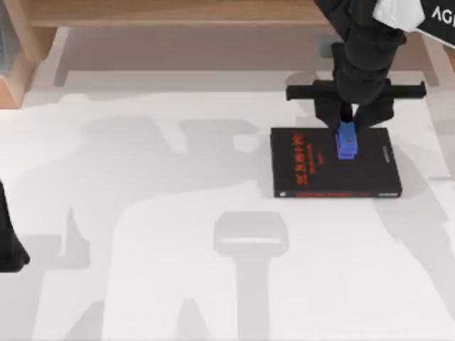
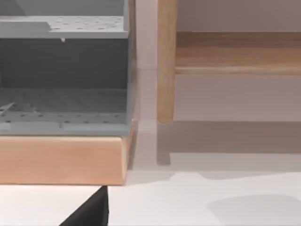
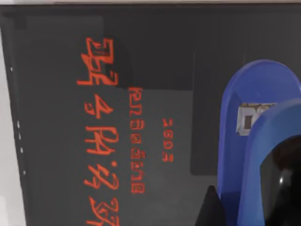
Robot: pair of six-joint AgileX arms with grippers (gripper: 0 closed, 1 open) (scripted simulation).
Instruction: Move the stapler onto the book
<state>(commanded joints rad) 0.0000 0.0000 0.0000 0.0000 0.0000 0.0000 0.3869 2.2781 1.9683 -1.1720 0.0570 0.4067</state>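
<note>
At the top view's far left edge my left arm (image 1: 8, 245) sits parked as a dark shape, well apart from the work, and I cannot tell how its jaws stand; its wrist camera looks only at a grey perforated shelf unit (image 2: 63, 80) on a wooden base, beside a wooden post (image 2: 166, 61). Moving right across the bare white table (image 1: 142, 270), the book (image 1: 334, 163) lies flat at the right of centre, its red lettering facing up and a thin red strip along its near edge. Over the book's far half, the stapler (image 1: 346, 140) sits on or just above the cover, with the right gripper (image 1: 346, 117) coming down on its far end from above. Whether the fingers still clamp the stapler or have let go, I cannot tell. In the right wrist view the blue stapler (image 3: 256, 141) lies against the black cover, so I judge the placing nearly done; the likely aim of landing well inside the edges is that it rests stably.
</note>
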